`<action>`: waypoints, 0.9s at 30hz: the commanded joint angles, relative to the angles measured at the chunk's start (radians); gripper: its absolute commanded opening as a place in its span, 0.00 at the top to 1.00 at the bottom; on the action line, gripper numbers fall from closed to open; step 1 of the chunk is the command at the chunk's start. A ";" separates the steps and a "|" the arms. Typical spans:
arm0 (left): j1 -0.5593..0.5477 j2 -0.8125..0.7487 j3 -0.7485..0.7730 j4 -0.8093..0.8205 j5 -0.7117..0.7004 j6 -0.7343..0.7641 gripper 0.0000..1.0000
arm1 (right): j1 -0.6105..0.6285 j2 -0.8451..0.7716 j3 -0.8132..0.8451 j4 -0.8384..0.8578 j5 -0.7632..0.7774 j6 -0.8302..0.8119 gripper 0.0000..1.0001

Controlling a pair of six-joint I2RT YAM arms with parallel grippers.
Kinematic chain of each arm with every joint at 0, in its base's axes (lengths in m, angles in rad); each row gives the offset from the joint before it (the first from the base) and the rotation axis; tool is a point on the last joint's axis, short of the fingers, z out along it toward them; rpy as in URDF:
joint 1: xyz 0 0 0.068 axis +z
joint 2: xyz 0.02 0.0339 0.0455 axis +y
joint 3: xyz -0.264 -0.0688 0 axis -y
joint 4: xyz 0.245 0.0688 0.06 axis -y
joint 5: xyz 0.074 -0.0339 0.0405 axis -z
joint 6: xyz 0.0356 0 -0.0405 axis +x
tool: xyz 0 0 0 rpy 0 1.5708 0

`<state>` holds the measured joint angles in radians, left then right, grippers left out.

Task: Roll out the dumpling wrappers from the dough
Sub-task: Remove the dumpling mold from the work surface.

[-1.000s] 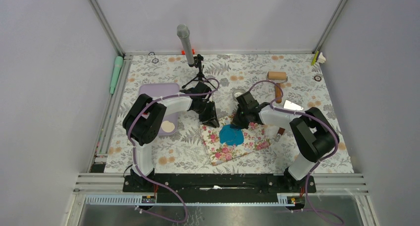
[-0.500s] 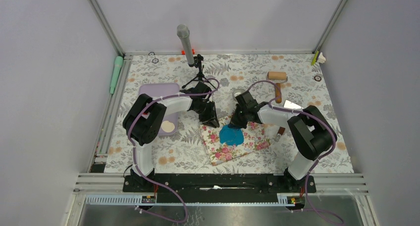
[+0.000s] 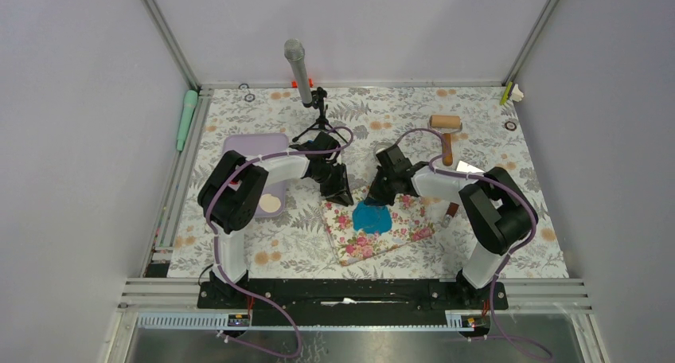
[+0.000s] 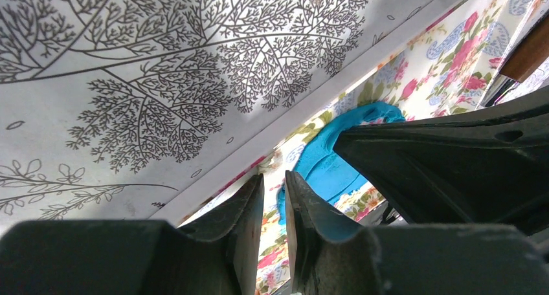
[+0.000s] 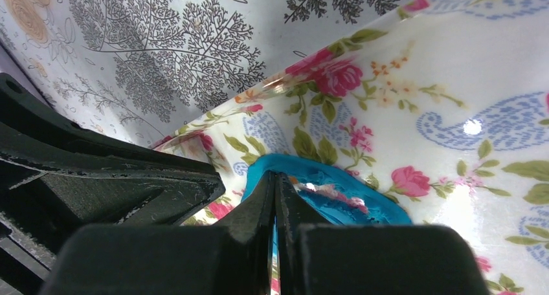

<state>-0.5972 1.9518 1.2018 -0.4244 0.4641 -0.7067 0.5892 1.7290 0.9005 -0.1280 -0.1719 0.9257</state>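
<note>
The dough is a flattened, ragged bright blue sheet on the floral pink mat. My right gripper is down at the sheet's far edge. In the right wrist view the right gripper is shut on the dough, with a blue sliver between the fingers and a torn patch beside them. My left gripper rests at the mat's far left corner. Seen from the left wrist, the left gripper stands narrowly open, nothing in the gap, the dough just beyond. No dumpling wrappers are in view.
A wooden roller lies at the back right, a shiny metal piece near it. At left a purple tray holds a cream disc. A microphone on a tripod stands at the back.
The right arm has swung a little to the left, its gripper staying shut at the dough's edge. The left arm has not moved.
</note>
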 commanded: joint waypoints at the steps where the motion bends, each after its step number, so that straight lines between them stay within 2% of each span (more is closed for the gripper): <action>1: -0.006 0.052 -0.037 -0.060 -0.099 0.047 0.75 | 0.015 0.030 0.027 -0.161 0.160 -0.048 1.00; 4: -0.006 0.052 -0.037 -0.060 -0.097 0.047 0.75 | 0.014 0.021 0.027 -0.194 0.236 -0.068 1.00; 14: -0.006 0.042 -0.048 -0.060 -0.104 0.049 0.75 | 0.008 0.040 0.066 -0.244 0.320 -0.091 1.00; 23: -0.006 0.040 -0.047 -0.060 -0.106 0.049 0.75 | 0.007 0.021 0.048 -0.263 0.315 -0.091 1.00; 27: -0.006 0.043 -0.045 -0.060 -0.105 0.047 0.75 | 0.009 -0.008 0.011 -0.252 0.261 -0.094 1.00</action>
<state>-0.5976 1.9518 1.2003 -0.4240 0.4648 -0.7055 0.6083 1.7271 0.9718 -0.2714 0.0296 0.8684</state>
